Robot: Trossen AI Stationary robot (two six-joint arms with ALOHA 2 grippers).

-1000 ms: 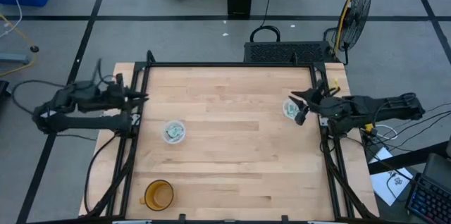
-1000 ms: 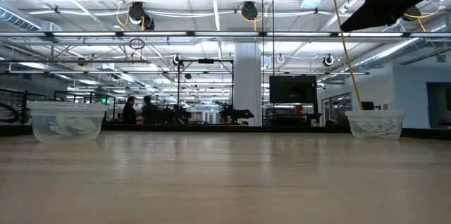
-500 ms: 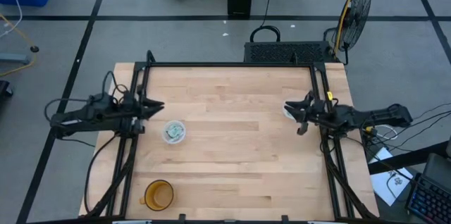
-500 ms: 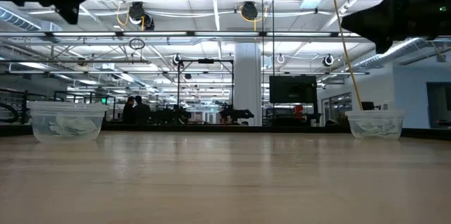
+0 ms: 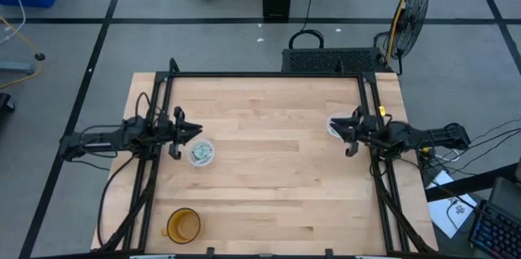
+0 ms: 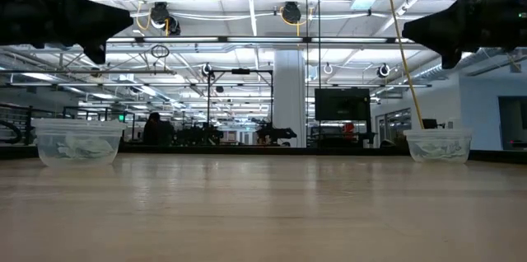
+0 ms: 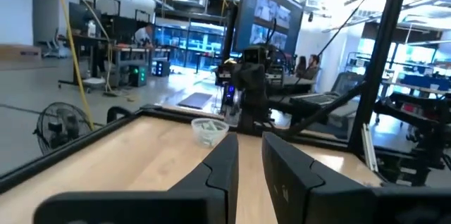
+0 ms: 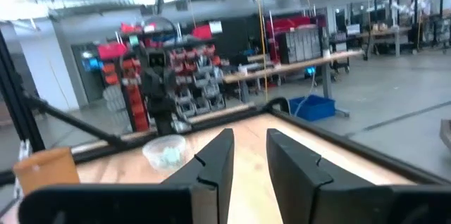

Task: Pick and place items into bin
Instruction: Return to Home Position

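Note:
Pale green and white packets lie inside two clear cups standing on the wooden table: the left cup (image 5: 201,152) (image 6: 78,141) and the right cup (image 5: 332,127) (image 6: 438,145). My left gripper (image 5: 194,133) (image 6: 123,21) hovers well above the table, just far-left of the left cup, with its fingers close together. My right gripper (image 5: 342,127) (image 6: 409,27) hangs in the air over the right cup's right side, part of which it hides, and its fingers are also close together. Each wrist view looks level across the table at the opposite cup (image 7: 209,130) (image 8: 163,152).
An orange cup (image 5: 183,225) (image 8: 42,171) stands near the table's near-left corner. Black frame rails (image 5: 269,75) run along the left, right and far edges. Bare wood (image 5: 269,153) lies between the two clear cups.
My left gripper has moved toward the table's right and near side, closer to the left cup, and has come lower. My right gripper has also come lower and has levelled out over the right cup. The cups have not moved.

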